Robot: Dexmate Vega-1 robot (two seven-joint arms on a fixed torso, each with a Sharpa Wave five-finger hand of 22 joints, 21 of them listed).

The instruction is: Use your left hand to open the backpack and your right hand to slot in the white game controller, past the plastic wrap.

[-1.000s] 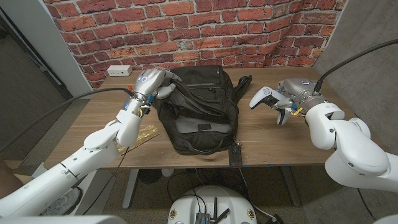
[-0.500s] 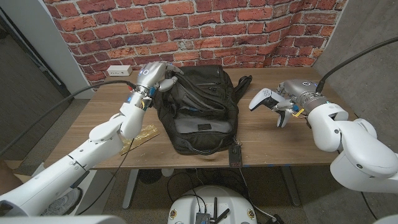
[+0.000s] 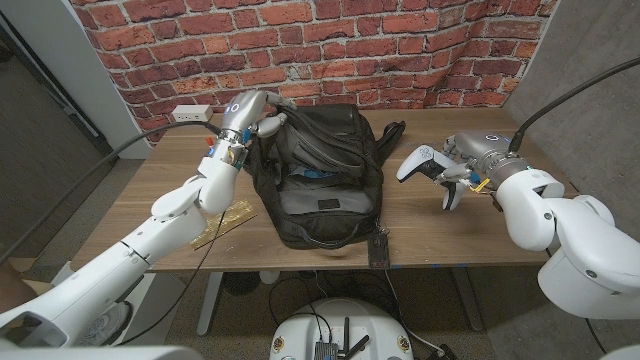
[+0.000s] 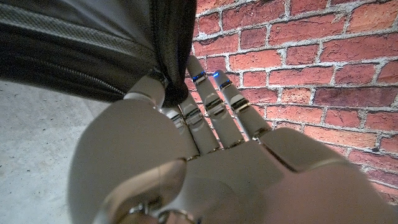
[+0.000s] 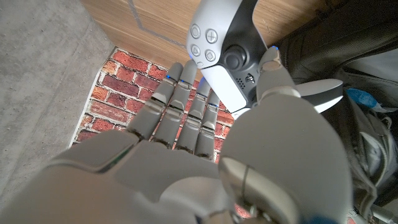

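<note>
Backpack (image 3: 318,175) mid-worktop, mouth partly open; left robot hand (image 3: 252,118) pinches its upper edge at 10 o'clock. White game controller (image 3: 421,163) at 3 o'clock, clear of the bag, held aloft by right robot hand (image 3: 466,160). Opening underway; insertion not yet done

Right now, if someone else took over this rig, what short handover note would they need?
Left robot hand: grips the black backpack at its far left top edge, holding the flap up so the main opening gapes.
Right robot hand: holds the white game controller above the table, to the right of the backpack and apart from it.
Done: backpack opened, controller picked up.
Left: carry the controller over the opening and slot it in; something blue shows inside, but the plastic wrap cannot be clearly made out.
</note>
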